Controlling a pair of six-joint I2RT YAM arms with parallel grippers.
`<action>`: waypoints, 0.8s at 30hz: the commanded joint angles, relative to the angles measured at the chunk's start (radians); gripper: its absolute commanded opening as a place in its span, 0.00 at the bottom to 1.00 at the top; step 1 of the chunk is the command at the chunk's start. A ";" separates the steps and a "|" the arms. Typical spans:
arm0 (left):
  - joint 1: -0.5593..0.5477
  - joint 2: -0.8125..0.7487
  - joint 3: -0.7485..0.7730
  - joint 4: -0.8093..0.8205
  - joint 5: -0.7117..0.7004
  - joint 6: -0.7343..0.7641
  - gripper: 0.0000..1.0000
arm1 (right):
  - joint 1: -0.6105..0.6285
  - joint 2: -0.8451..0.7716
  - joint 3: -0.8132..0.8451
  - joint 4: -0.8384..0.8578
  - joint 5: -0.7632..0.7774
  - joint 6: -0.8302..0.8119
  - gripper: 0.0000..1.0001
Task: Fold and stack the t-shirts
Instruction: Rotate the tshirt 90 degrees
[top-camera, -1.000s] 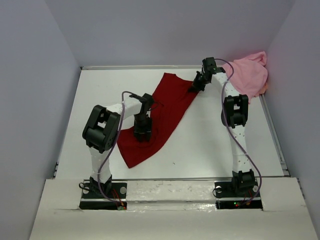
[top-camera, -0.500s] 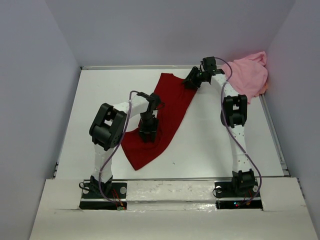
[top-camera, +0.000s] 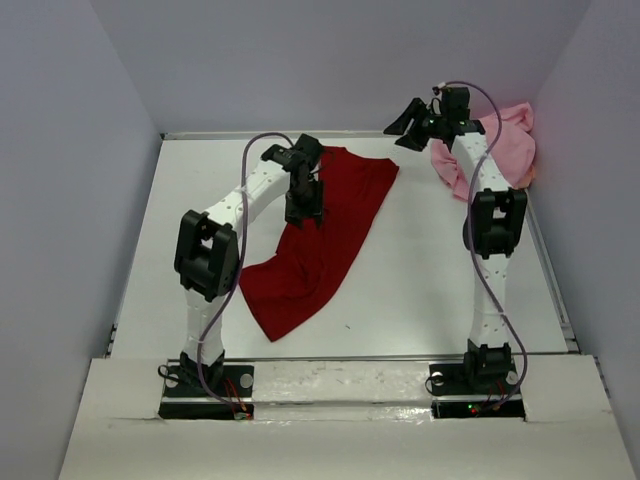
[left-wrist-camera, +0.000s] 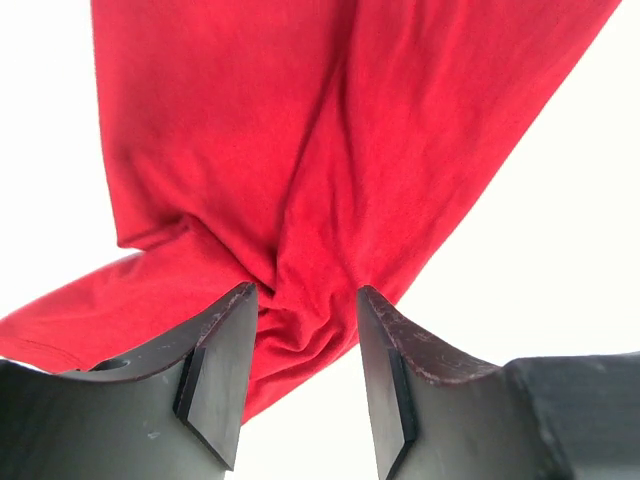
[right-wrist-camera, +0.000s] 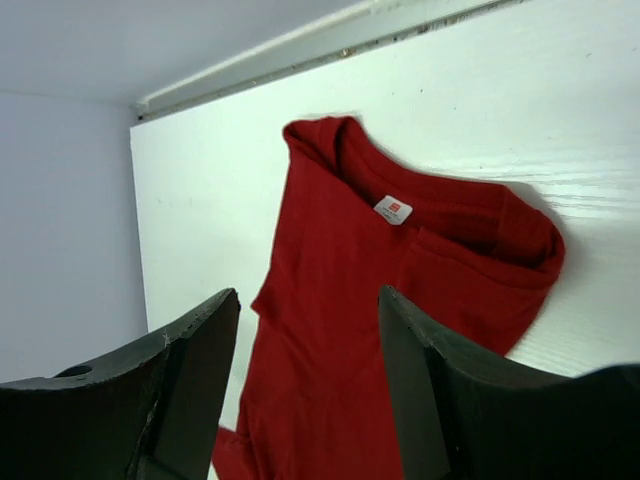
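Dark red short-sleeved cloth t-shirt (top-camera: 330, 250): lies on the white worktop (top-camera: 430, 290) as a loose slanting band, from the upper centre of the top view down to the lower left. It is wrinkled and partly doubled over itself, with no neat fold.
Collar end: in the right wrist view the neckline and its small white label (right-wrist-camera: 393, 209) face up toward the far edge of the worktop. The cloth is rumpled over itself at the right of that view.
Light pink cloth t-shirt (top-camera: 515, 150): a crumpled heap in the upper right corner of the top view, against the wall and apart from the red one. Neither set of jaws holds it.
Left jaws: part open and empty, raised above the red shirt's upper middle. The left wrist view shows the fabric lying on the worktop below them.
Right jaws: spread with nothing between them, raised over the upper right of the worktop, between the two shirts.
Done so far: by the look of it, little. The red shirt seems only part-way through being laid out.
Left to do: flatten and fold the red shirt, bring the pink one out of its corner, fold it, and stack the two.
Progress: judged early; no finished fold and no stack yet.
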 joint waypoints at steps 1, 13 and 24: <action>0.047 -0.059 0.068 -0.053 -0.049 0.011 0.55 | -0.036 -0.163 -0.092 0.027 -0.029 -0.023 0.63; 0.424 -0.045 -0.096 0.111 0.142 0.146 0.55 | -0.036 -0.623 -0.793 -0.102 0.044 -0.018 0.64; 0.458 -0.042 -0.299 0.120 0.130 0.192 0.55 | 0.001 -0.794 -1.212 0.004 0.032 0.050 0.64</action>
